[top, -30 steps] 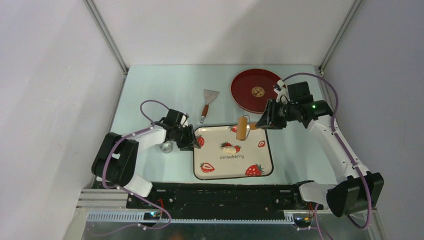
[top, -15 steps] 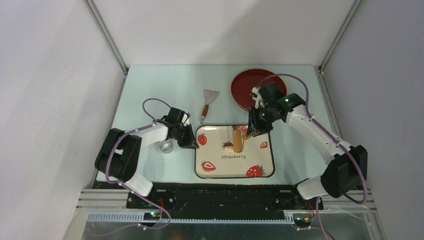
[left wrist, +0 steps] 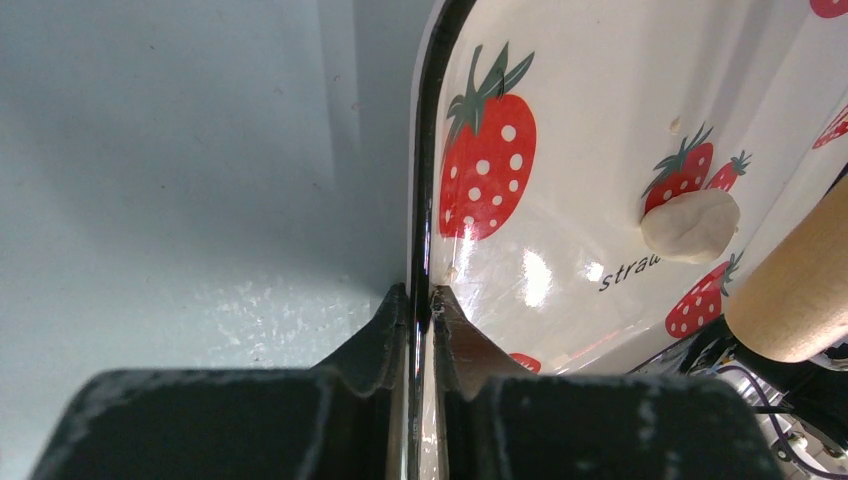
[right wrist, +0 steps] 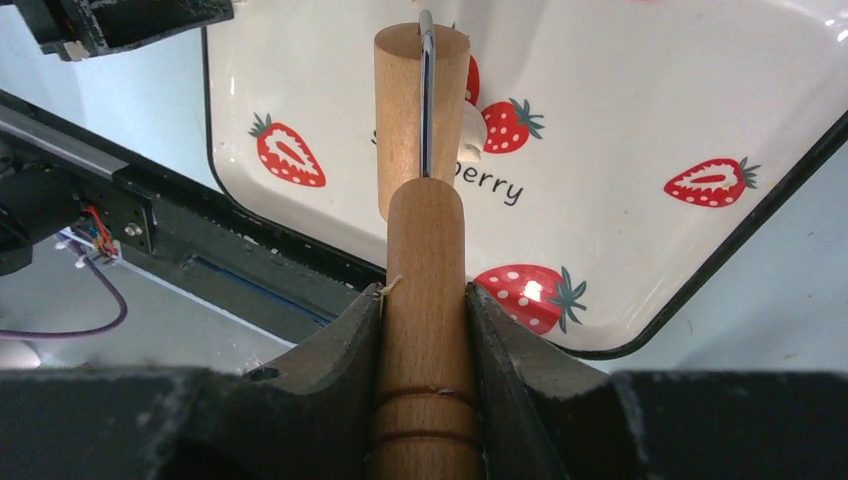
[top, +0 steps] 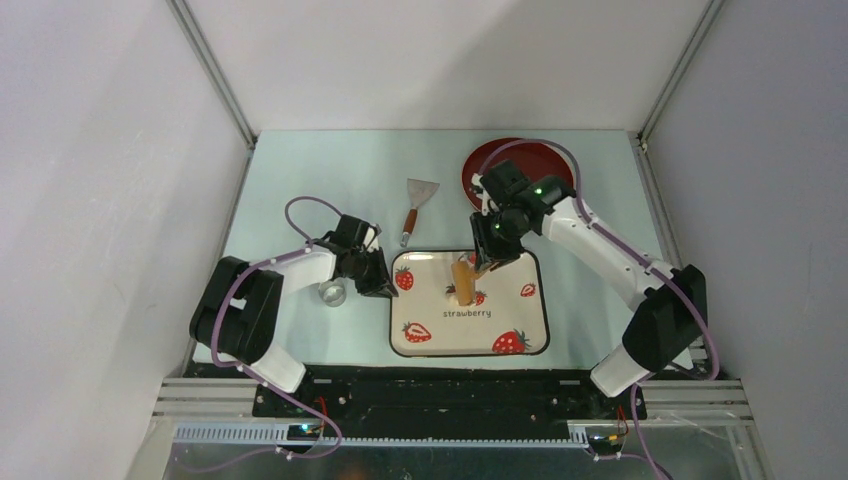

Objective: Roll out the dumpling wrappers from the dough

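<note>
Wooden roller (right wrist: 400, 120) swung from plate (top: 530, 158) side over dough (left wrist: 690, 225); right gripper (right wrist: 423, 300) clamped its handle, left gripper (left wrist: 420, 297) newly pinched tray (left wrist: 425, 150) rim. Rolling could start.

Scraper (top: 415, 205) beside red plate (top: 530, 160); metal ring (top: 331, 293) left of strawberry tray (top: 470, 336).

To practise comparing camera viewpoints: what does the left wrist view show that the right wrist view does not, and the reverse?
Only the left wrist view: the left gripper closed on the rim of the strawberry tray, and the dough lying unobstructed. Only the right wrist view: the right gripper shut on the handle of the roller, and the black rail beyond the tray. Both: the tray's strawberry surface and the roller's barrel, which hides most of the dough in the right view.
</note>
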Tool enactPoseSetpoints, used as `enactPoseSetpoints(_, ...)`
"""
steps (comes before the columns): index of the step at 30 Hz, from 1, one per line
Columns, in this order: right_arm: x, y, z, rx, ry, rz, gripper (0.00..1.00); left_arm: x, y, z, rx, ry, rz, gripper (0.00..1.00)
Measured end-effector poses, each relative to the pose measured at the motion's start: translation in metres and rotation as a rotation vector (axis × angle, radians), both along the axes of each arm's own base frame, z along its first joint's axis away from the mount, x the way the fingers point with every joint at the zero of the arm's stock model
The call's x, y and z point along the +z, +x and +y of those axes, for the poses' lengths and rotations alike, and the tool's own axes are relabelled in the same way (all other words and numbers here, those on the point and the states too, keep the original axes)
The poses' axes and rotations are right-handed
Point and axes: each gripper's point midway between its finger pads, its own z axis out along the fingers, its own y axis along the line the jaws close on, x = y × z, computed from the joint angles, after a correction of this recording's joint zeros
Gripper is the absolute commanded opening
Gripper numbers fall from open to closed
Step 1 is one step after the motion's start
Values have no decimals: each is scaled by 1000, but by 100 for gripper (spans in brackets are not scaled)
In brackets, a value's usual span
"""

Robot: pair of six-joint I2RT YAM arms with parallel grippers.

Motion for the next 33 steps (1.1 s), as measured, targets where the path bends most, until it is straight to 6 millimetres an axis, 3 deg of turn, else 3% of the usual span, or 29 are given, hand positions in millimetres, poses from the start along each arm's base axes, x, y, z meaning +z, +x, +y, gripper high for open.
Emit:
enactPoseSetpoints(11,-18,-14,8,52,-95,66,0,0,0,0,-2,0,-3,0)
enactPoseSetpoints(33,-33,-11,7,33,-167,96,0,-1,0,0,-17,-3,-5,0)
